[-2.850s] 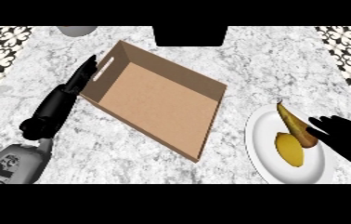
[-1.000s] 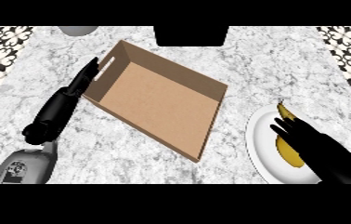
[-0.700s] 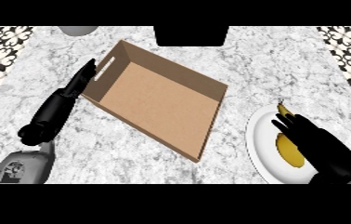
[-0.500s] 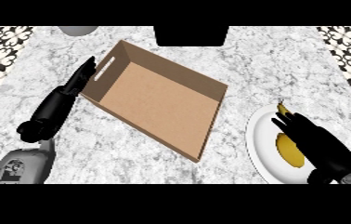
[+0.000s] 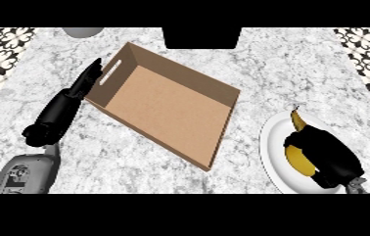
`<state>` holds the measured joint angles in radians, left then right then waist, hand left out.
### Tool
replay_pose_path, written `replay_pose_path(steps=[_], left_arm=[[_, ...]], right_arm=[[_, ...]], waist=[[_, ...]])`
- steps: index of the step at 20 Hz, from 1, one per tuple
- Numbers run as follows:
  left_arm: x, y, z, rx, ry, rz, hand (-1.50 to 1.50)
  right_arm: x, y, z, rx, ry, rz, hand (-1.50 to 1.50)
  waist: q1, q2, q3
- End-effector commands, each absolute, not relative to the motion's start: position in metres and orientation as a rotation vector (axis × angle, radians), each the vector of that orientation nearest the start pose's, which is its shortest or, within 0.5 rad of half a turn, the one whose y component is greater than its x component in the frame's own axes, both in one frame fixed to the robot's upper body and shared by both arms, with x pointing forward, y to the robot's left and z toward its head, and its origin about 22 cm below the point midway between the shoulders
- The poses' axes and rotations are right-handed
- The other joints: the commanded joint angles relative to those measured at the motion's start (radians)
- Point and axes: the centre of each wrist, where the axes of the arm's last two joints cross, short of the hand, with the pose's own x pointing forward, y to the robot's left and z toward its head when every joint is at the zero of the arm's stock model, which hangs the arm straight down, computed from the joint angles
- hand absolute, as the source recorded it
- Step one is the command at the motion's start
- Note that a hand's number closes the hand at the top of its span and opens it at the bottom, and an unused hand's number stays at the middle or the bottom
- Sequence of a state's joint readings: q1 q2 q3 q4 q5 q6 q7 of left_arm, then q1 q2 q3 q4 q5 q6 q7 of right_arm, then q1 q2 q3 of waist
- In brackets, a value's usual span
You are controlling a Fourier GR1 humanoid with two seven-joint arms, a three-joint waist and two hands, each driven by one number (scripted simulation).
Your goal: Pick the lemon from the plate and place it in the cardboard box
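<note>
Counter (image 5: 289,73): white and grey marbled stone fills the view, and everything else lies on it.
Cardboard box (image 5: 166,107): a shallow, open brown tray set at an angle left of the middle. Its floor is bare, and a slot handle is cut in the upper left wall.
Plate (image 5: 273,154): white and round, at the lower right, well apart from the box and partly cut off by the view's lower edge.
Left hand (image 5: 69,100): black, stretched out with straight fingers along the box's left outer wall beside the slot handle. It holds nothing. The grey forearm enters from the lower left corner.
Right hand (image 5: 325,156): black, lying over the plate with its fingers curled round the fruit.
Lemon (image 5: 298,156): yellow and rounded. It is on the plate, partly covered by the right hand.
Grey round object (image 5: 81,32): at the top left edge, only partly in view.
</note>
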<state>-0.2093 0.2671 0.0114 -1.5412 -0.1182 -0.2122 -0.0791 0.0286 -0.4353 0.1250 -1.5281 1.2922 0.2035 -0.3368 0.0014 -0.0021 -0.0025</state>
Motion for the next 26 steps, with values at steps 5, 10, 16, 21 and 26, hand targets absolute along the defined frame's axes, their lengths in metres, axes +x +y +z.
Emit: replay_pose_path(steps=[5,10,16,21,26], left_arm=[[0.284,0.278,0.054,0.09,-1.749,-0.531,0.0],[0.292,0.267,0.068,0.064,-1.767,-0.569,0.0],[0.299,0.243,0.073,0.0,-1.793,-0.62,0.0],[0.301,0.236,0.067,-0.028,-1.763,-0.625,0.0],[0.303,0.243,0.071,0.004,-1.775,-0.607,0.0]], right_arm=[[0.225,-0.322,-0.007,-0.878,-1.343,1.761,1.5],[0.226,-0.144,0.002,-0.653,-1.564,1.75,1.5],[0.21,-0.067,0.024,-0.492,-1.734,1.772,1.5],[0.198,-0.025,0.057,-0.624,-1.893,1.744,1.5],[0.19,-0.009,0.091,-0.711,-1.963,1.533,1.5]], waist=[[-0.002,0.002,0.003],[0.046,0.004,0.0],[0.128,0.013,0.005],[0.121,0.008,0.002],[0.111,0.002,0.001]])
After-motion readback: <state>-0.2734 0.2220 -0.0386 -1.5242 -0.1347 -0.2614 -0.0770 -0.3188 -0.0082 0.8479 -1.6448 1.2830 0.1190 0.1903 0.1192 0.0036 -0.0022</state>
